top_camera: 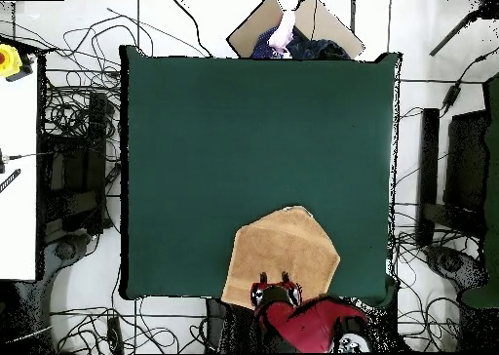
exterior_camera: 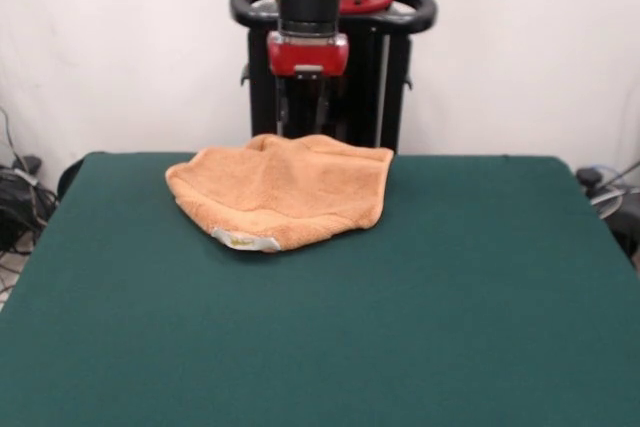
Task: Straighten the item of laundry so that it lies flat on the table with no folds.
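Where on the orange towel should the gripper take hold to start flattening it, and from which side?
Probably the towel's doubled-over edge nearest the camera in the front view, at the corner with the white label. It lies away from the gripper, which hangs over the towel's pedestal-side edge. Coming straight down and drawing that corner toward the open green table should unfold it.

— What do we record away from the work surface?
— We note tangled black cables (top_camera: 73, 117) on the floor, a white bench (top_camera: 18, 166) carrying a yellow box with a red button (top_camera: 9, 60), and a cardboard box (top_camera: 255, 27).
— Anyone present?
— We see no one.
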You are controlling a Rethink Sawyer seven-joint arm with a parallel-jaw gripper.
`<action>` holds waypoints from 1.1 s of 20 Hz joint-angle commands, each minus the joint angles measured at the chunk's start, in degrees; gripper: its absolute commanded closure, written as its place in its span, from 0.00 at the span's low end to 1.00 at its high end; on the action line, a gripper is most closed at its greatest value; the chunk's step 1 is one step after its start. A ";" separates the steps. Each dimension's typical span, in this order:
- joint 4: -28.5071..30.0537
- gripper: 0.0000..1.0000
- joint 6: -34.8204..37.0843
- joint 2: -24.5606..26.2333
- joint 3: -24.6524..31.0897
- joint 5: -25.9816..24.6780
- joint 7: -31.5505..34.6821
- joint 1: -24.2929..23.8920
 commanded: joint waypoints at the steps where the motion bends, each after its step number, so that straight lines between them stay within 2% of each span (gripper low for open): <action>1: -0.19 0.00 9.18 -8.14 14.96 6.06 1.02 -7.07; 3: -0.32 0.00 11.11 -8.43 14.92 8.26 0.72 -7.61; 5: -0.24 0.00 16.17 -9.08 14.72 11.41 -1.22 -7.73; 6: 0.34 0.00 19.48 -10.11 16.80 13.81 -3.21 -9.20; 8: 0.63 0.00 20.91 -11.44 19.20 15.94 -4.08 -10.63; 11: -1.35 0.00 17.91 -10.61 19.62 15.34 -1.67 -10.12; 19: -9.65 0.00 8.80 -5.07 14.74 12.83 3.74 -5.95; 22: -11.54 0.00 8.75 -4.29 13.82 13.62 4.27 -5.22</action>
